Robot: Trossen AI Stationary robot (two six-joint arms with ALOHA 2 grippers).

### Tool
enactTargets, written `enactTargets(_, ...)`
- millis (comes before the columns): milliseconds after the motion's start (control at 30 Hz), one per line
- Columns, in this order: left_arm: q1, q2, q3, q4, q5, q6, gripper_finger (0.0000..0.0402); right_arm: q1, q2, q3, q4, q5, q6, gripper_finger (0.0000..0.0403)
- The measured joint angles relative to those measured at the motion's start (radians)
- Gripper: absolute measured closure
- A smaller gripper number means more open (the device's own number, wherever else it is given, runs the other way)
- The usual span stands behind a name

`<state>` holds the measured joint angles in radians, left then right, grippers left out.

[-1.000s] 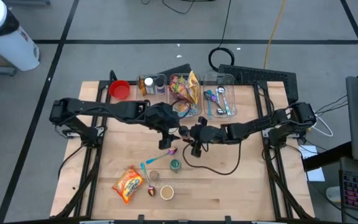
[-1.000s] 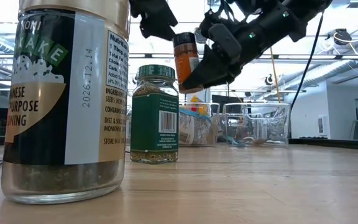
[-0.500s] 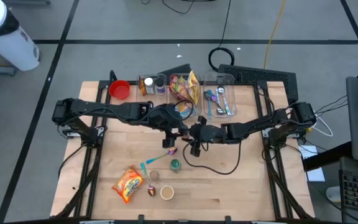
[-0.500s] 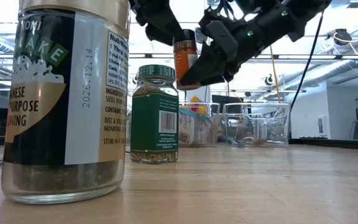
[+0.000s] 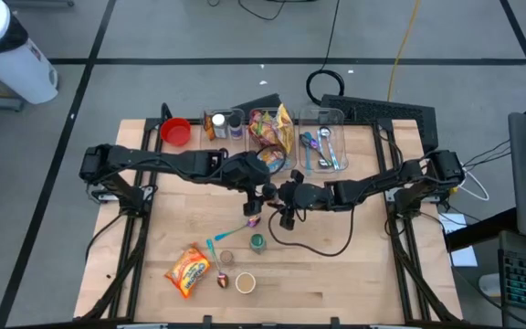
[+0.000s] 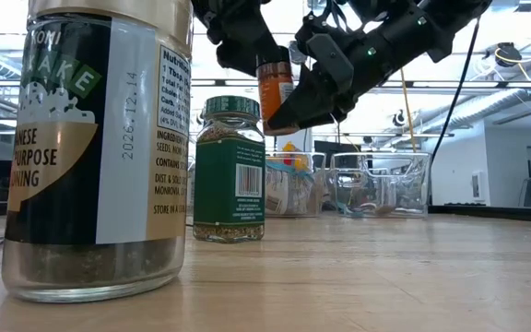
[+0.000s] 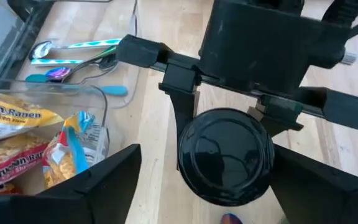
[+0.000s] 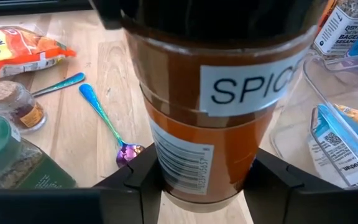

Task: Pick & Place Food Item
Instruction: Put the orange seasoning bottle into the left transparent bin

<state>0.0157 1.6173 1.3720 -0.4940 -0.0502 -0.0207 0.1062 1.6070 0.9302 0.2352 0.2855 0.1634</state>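
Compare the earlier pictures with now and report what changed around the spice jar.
The left gripper moved in over the black lid of the orange spice jar held in the air; its jaws now straddle the lid without closing. The right gripper stayed clamped on the jar's lower body. The green-labelled jar did not move.

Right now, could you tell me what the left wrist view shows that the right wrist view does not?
Only the left wrist view shows the spice jar's black lid end-on, with the right gripper behind it and the ramen packets in a clear bin.

Only the right wrist view shows the jar's orange body and label, the green-lidded jar, the cork-topped jar and the snack bag.

Both show the spice jar and wooden table.
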Motion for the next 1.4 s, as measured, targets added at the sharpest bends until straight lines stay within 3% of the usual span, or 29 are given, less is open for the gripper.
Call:
enactTargets(233, -0.007, 0.000, 0.000, 0.036, -0.003, 0.023, 0.0061, 0.000, 0.000, 0.000, -0.002, -0.003, 0.000, 0.0244)
enactTargets(333, -0.015, -0.001, 0.000, 0.015, -0.001, 0.047, 0.0100, 0.000, 0.000, 0.000, -0.002, -0.003, 0.000, 0.0242)
enactTargets(500, -0.014, -0.001, 0.000, 0.003, 0.010, 0.034, 0.0196, 0.000, 0.000, 0.000, -0.002, -0.003, 0.000, 0.0240)
enactTargets(667, -0.014, -0.002, 0.000, 0.003, 0.009, 0.040, 0.0197, 0.000, 0.000, -0.001, -0.002, -0.003, 0.004, 0.0222)
enactTargets(833, -0.012, -0.059, -0.001, -0.056, -0.027, 0.041, 0.0197, 0.000, -0.007, 0.002, -0.034, 0.002, 0.038, 0.0168)
enactTargets(1100, 0.022, -0.211, -0.008, -0.221, -0.218, 0.024, 0.0197, 0.030, -0.155, -0.002, -0.158, -0.003, 0.059, 0.0083)
enactTargets(1233, 0.095, -0.299, -0.067, -0.215, -0.283, 0.018, 0.0197, 0.063, -0.226, -0.037, -0.171, -0.002, 0.059, 0.0073)
enactTargets(1400, 0.271, -0.395, -0.227, -0.132, -0.249, 0.018, 0.0197, 0.087, -0.327, -0.117, -0.102, 0.000, 0.060, 0.0080)
